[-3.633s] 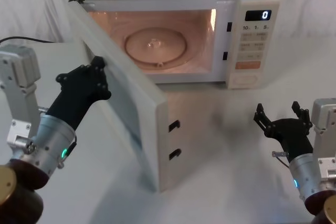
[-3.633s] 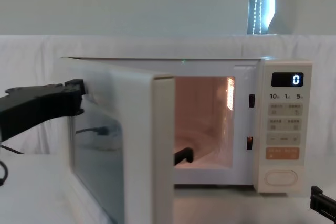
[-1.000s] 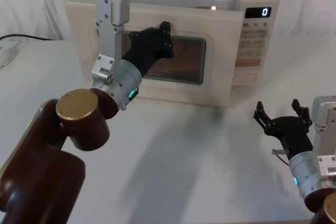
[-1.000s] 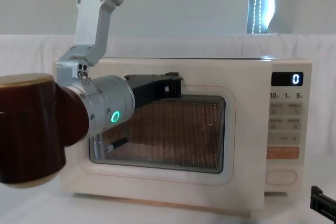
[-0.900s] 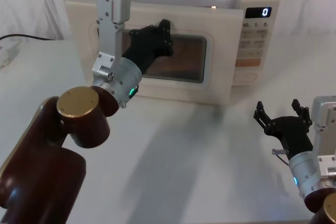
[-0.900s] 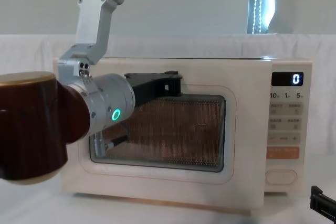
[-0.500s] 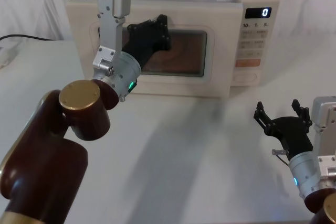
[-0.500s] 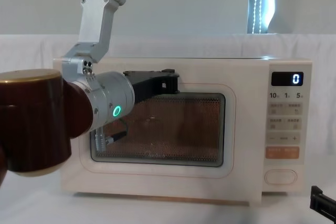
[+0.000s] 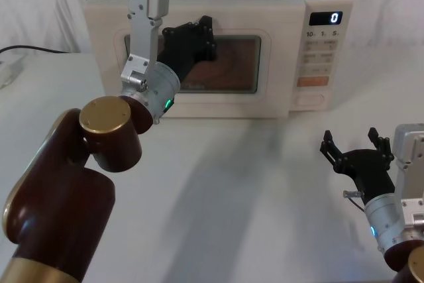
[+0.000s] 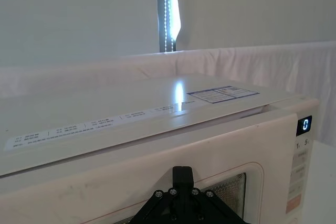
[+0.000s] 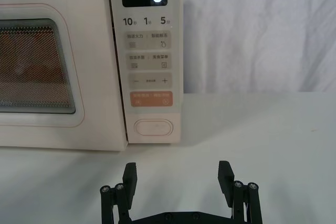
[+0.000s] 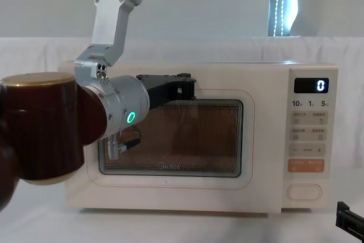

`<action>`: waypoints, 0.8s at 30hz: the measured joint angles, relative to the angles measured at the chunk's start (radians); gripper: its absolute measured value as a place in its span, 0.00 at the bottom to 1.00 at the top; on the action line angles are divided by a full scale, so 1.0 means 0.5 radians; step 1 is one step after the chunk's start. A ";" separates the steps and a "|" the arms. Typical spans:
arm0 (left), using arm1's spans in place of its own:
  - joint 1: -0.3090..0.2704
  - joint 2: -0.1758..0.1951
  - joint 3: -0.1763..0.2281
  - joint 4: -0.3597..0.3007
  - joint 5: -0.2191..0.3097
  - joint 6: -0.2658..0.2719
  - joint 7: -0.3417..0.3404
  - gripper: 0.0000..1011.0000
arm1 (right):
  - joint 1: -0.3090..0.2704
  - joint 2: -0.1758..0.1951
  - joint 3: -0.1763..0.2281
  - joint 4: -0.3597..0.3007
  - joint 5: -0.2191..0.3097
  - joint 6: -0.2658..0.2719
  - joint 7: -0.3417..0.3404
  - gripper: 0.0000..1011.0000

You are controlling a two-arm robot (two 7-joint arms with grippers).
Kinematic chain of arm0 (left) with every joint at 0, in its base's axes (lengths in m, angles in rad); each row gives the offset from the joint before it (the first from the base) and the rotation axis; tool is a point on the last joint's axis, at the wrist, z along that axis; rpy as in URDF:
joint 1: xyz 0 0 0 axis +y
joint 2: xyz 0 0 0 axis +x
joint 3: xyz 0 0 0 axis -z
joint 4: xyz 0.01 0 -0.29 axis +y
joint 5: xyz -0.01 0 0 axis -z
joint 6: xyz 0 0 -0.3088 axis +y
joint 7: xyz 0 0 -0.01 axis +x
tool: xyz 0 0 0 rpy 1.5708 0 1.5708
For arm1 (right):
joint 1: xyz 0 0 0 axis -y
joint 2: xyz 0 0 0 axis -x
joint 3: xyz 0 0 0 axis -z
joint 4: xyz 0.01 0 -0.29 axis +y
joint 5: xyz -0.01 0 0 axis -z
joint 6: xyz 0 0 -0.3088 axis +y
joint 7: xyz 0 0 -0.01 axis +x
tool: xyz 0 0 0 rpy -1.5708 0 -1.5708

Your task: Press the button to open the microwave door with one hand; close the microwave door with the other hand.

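The microwave door (image 9: 278,64) lies almost closed against the cream microwave's front, its dark window facing me. My left gripper (image 9: 199,34), black on a silver green-lit wrist, is shut and presses against the door's upper part above the window (image 12: 185,87); its tip (image 10: 182,174) rests on the door (image 10: 105,187). The wide oval button (image 11: 153,128) sits at the foot of the control panel (image 9: 311,99) (image 12: 303,191). My right gripper (image 9: 356,142) hovers open over the table, well in front of the panel, its fingertips (image 11: 129,172) apart and holding nothing.
The panel shows a lit "0" display (image 9: 326,18) and an orange key (image 11: 152,99) above the button. A black cable (image 9: 33,50) runs along the table's far left. The white table (image 9: 252,190) is bare between the microwave and my right arm.
The door swung from wide open to almost closed, pushed by my left gripper, which moved in toward the microwave. The right arm has not moved.
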State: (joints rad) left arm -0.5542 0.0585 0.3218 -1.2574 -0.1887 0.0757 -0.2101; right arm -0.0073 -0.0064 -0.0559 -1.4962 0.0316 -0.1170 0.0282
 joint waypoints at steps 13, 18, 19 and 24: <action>-0.045 -0.028 -0.012 0.082 0.042 -0.020 0.007 0.00 | 0.000 0.000 0.000 0.000 0.000 0.000 0.000 0.99; -0.057 -0.034 -0.017 0.098 0.052 -0.023 0.008 0.00 | 0.000 0.000 0.000 0.000 0.000 0.000 0.000 0.99; -0.061 -0.036 -0.018 0.102 0.055 -0.023 0.008 0.00 | 0.000 0.000 0.000 0.000 0.000 0.000 0.000 0.99; -0.069 -0.042 -0.020 0.115 0.060 -0.024 0.005 0.00 | 0.000 0.000 0.000 0.000 0.000 0.000 0.000 0.99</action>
State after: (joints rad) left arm -0.5889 0.0377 0.3118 -1.1998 -0.1586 0.0637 -0.2077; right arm -0.0073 -0.0064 -0.0559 -1.4962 0.0315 -0.1170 0.0282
